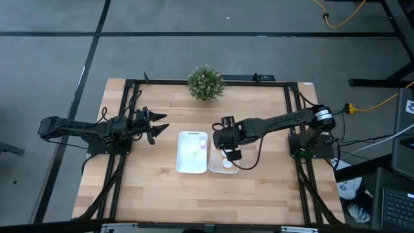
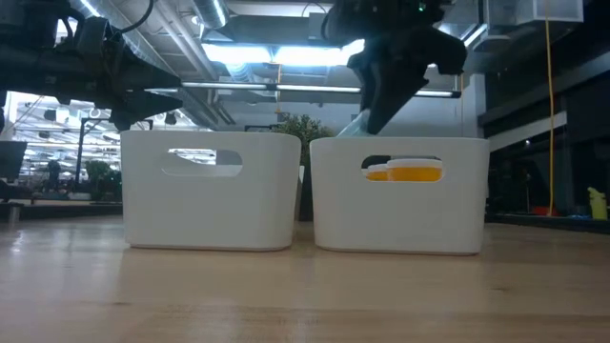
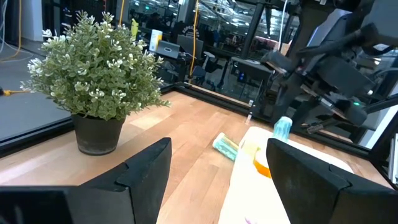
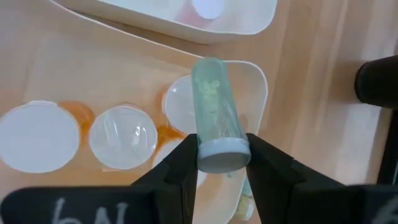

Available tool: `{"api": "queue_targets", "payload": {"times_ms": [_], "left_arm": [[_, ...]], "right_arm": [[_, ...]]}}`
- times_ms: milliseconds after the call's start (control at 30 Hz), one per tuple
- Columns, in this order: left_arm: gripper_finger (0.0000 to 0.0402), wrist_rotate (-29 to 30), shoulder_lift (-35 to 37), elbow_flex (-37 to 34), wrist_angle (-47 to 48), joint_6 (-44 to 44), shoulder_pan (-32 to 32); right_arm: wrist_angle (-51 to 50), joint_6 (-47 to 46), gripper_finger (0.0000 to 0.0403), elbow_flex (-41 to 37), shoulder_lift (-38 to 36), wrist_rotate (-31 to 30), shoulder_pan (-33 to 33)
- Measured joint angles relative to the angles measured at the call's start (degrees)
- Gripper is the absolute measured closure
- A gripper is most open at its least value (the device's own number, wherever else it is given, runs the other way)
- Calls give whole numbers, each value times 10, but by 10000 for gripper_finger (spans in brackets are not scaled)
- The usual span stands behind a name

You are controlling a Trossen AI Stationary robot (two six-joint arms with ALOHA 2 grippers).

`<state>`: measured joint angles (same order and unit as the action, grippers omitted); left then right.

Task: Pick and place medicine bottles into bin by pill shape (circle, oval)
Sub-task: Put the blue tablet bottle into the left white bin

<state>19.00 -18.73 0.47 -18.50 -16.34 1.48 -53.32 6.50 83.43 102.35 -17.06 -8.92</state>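
Clamped between the right gripper's (image 4: 222,163) two dark fingers (image 4: 177,168) is a pale teal-green medicine bottle (image 4: 216,115), pinched just above its white cap and lying along the fingers, held in the air above the right-hand white bin (image 1: 249,158). Below it in that bin stand several orange bottles with white caps (image 4: 123,137), crowded close together. From table height, one orange bottle (image 2: 412,172) shows through the bin's handle slot, and the teal bottle tilts beneath the dark gripper, above the bin's rim. Just beside this bin, nearly touching it, sits the left-hand white bin (image 1: 192,152), with a white-capped pink bottle (image 4: 207,7) visible inside. One more teal-green bottle (image 3: 224,147) lies on its side on the wooden table (image 1: 149,191), behind the bins. A small potted plant (image 1: 206,83) stands at the table's far edge. Off to the left, well apart from both bins, the left gripper (image 1: 160,125) hangs with its fingers spread, holding nothing.
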Motion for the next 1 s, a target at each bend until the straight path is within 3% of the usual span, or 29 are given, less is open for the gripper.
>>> {"api": "queue_targets", "payload": {"times_ms": [533, 1000], "left_arm": [[147, 0, 0, 0, 0, 0, 0], [147, 0, 0, 0, 0, 0, 0]], "right_arm": [[40, 128, 287, 50, 24, -41, -22], [-80, 161, 287, 173, 125, -90, -22]]}}
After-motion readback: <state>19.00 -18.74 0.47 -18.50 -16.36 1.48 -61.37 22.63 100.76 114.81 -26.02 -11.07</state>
